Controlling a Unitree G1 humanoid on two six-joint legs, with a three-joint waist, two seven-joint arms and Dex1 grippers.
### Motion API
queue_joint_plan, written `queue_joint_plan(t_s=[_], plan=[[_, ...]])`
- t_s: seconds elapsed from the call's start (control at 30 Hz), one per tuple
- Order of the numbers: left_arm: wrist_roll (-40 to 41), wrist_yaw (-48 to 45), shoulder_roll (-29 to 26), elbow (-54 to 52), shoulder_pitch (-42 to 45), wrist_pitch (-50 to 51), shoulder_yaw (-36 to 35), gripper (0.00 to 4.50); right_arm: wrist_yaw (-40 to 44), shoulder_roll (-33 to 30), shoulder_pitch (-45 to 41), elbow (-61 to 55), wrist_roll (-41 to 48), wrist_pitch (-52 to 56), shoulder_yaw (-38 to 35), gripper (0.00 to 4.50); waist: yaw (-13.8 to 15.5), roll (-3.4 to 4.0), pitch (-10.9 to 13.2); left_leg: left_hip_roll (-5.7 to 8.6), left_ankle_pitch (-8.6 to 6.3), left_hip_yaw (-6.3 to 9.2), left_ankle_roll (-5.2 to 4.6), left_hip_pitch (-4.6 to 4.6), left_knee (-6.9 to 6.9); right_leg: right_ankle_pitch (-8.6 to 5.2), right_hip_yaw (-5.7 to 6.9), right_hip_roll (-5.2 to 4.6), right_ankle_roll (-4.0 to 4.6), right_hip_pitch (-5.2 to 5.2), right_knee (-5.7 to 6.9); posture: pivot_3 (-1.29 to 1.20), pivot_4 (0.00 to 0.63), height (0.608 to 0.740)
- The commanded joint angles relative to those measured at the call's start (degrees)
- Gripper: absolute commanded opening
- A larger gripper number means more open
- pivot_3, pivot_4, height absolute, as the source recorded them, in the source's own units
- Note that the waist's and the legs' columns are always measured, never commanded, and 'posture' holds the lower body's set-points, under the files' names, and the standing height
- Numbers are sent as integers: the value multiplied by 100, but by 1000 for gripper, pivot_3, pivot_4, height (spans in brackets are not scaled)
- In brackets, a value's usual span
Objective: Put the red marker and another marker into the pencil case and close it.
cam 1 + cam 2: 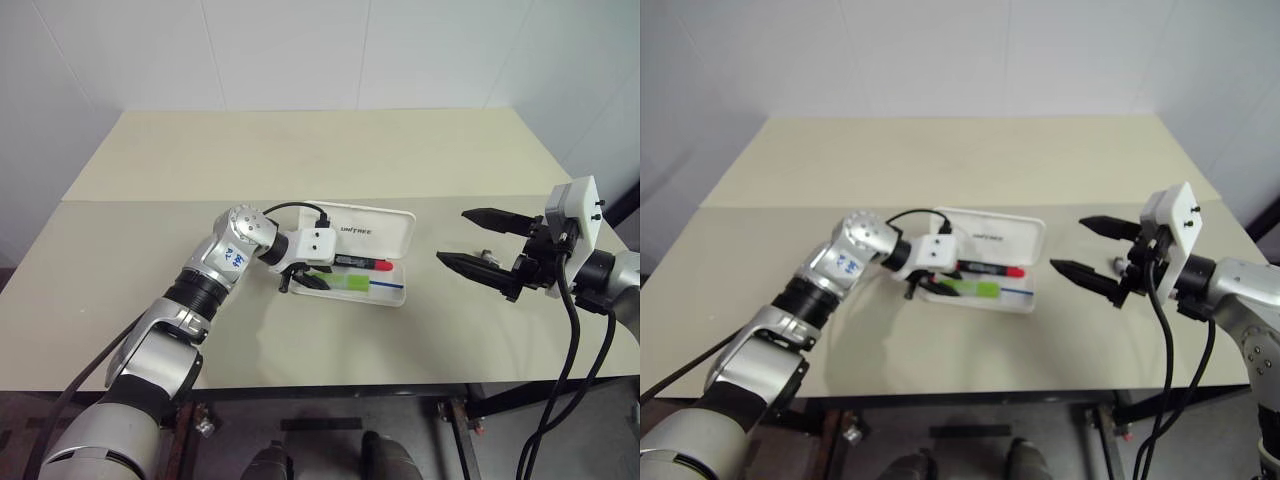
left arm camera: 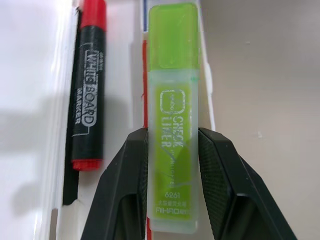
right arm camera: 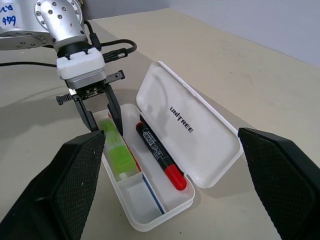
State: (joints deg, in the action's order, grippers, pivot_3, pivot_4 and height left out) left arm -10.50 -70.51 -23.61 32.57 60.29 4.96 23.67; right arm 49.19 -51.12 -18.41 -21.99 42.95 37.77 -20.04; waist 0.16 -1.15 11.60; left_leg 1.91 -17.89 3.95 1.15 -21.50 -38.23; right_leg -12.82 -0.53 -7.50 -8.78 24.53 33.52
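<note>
The white pencil case (image 1: 392,225) lies open at mid-table, its lid tipped back. The red marker (image 1: 362,263), black-barrelled with a red cap, lies inside the tray along the hinge side. The light-green marker (image 2: 172,100) sits down in the tray beside it, parallel to it. My left gripper (image 1: 305,278) is shut on the green marker's end, one finger pressed against each side. Over the table to the right of the case hovers my right gripper (image 1: 452,235), open wide with nothing between its fingers.
A small grey cylinder (image 1: 487,255) stands on the table just behind the right gripper's fingers. The beige table (image 1: 300,160) has a seam running across it behind the case. White walls close off the far side.
</note>
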Motion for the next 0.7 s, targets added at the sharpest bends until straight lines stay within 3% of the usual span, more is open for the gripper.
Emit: queue_joint_plan(t_s=[0.03, 0.27, 0.3, 0.7], plan=[[-46, -44, 20, -40, 205, -24, 16, 2082, -61, 14, -15, -136, 109, 0, -116, 4500, -1, 0, 0, 0, 0, 0, 0, 0, 0, 0, 0, 0, 0, 0, 0, 0, 150, 740], [114, -226, 43, -348, 98, 76, -39, 4362, -82, 27, -9, -128, 104, -24, -102, 4500, -2, 0, 0, -1, 0, 0, 0, 0, 2, 0, 0, 0, 0, 0, -2, 0, 150, 740], [151, -293, 35, -406, 84, 101, -46, 4484, -87, 31, -16, -125, 103, -24, -94, 4500, -3, 0, 0, 0, 0, -1, -1, 0, 1, 0, 0, 0, 0, 0, -2, 0, 150, 740], [875, -669, 16, -1018, -150, 150, -390, 4484, -200, 79, -18, -18, -114, -63, 100, 4500, -15, 0, 0, -1, 0, 0, -1, 0, 1, 0, 0, 0, 0, 0, 1, 0, 150, 740]])
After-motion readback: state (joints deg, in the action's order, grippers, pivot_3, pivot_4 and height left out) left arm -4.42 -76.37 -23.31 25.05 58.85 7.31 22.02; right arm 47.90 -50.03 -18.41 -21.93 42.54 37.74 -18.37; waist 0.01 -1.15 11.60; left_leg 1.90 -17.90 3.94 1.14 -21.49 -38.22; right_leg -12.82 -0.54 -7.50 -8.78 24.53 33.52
